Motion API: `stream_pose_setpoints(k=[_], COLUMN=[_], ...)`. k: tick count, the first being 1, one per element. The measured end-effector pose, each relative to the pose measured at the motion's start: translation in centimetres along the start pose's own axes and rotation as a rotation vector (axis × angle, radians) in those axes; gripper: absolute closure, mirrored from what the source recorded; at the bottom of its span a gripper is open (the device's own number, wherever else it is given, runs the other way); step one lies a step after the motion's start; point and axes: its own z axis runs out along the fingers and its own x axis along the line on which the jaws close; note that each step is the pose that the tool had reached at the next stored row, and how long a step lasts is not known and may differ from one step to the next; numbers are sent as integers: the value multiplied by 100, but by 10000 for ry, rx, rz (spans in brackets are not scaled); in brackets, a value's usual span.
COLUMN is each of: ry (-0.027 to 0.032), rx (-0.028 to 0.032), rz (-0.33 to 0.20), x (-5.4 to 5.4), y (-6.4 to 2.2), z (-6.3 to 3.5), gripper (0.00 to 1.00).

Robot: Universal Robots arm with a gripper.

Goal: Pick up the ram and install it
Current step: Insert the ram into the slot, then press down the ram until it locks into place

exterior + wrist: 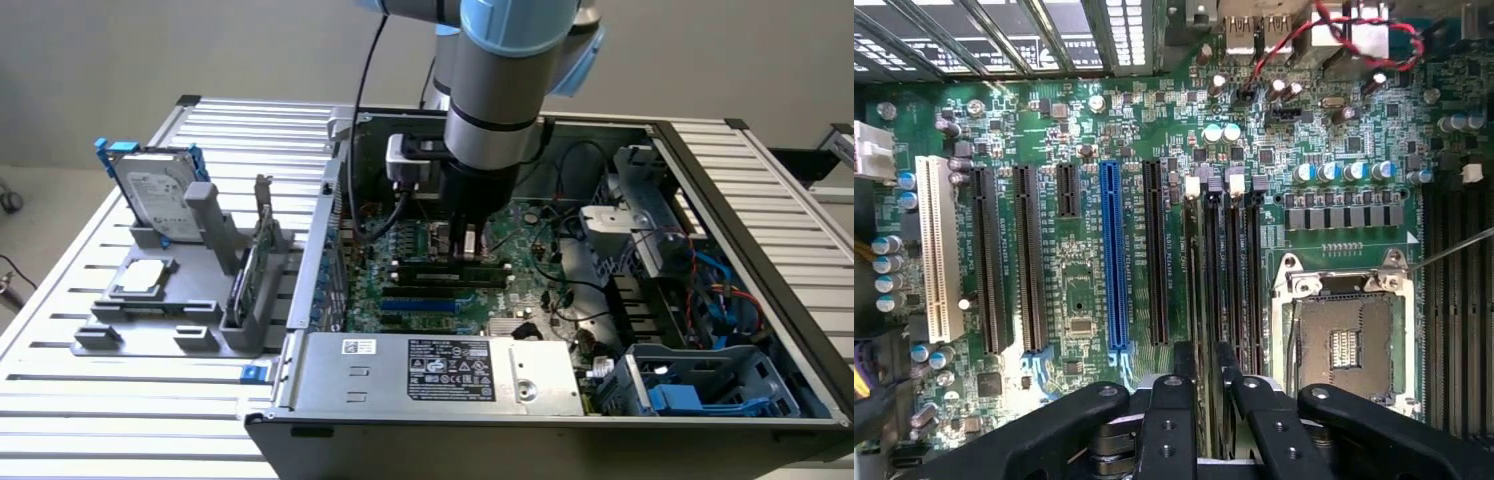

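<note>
Exterior view first. Slatted metal bench (80,400) carrying an open computer case (747,300) over its middle and toward the edge at the exterior view's right. Reaching straight down into that case: the robot arm (501,90), with the gripper (467,252) low over the green motherboard (534,235). Directly under the tips, the ram (427,268): a long thin stick lying along the memory slots, upright on its edge, near the middle of the board. Along the case's near edge, a silver power supply (441,370); in the near corner at the exterior view's right, a blue drive cage (707,385). Toward the bench's edge at the exterior view's left, a grey holder (160,310) with a hard drive (154,195) standing upright at its back, a bracketed card (263,245) on edge next to the case wall, and a small square chip (143,278) lying flat.

Wrist view next. Gripper (1206,375) straddling the top edge of the ram (1206,270), in line with the stick. Clamped or released: cannot tell. Ram seated in the first of the black memory slots, between a black expansion slot (1154,250) and the empty processor socket (1349,340). Further along the board, a blue slot (1114,260) and a white slot (939,250), both parallel to the ram. Red cable (1334,40) looped at the board's far edge.
</note>
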Motion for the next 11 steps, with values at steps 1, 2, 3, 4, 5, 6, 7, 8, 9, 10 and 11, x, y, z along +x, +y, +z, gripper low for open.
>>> stream_pose_setpoints(k=[1,2,3,4,5,6,7,8,9,10,11], ry=[-1,0,1,0,0,-2,-2,-2,0,0,0], rx=[-3,-6,-10,-11,-13,-13,-13,-13,-14,-14,-14], rz=[0,0,0,0,0,0,0,0,0,0,1], x=[-1,-2,-3,-4,-4,-5,-4,-4,-4,-4,-4], y=[1,2,3,3,3,3,3,3,3,3,3], z=[-27,-49,-67,-77,-80,-80,-80,-80,-81,-81,-81], gripper=[78,78,78,80,87,87,89,89,89,89,89])
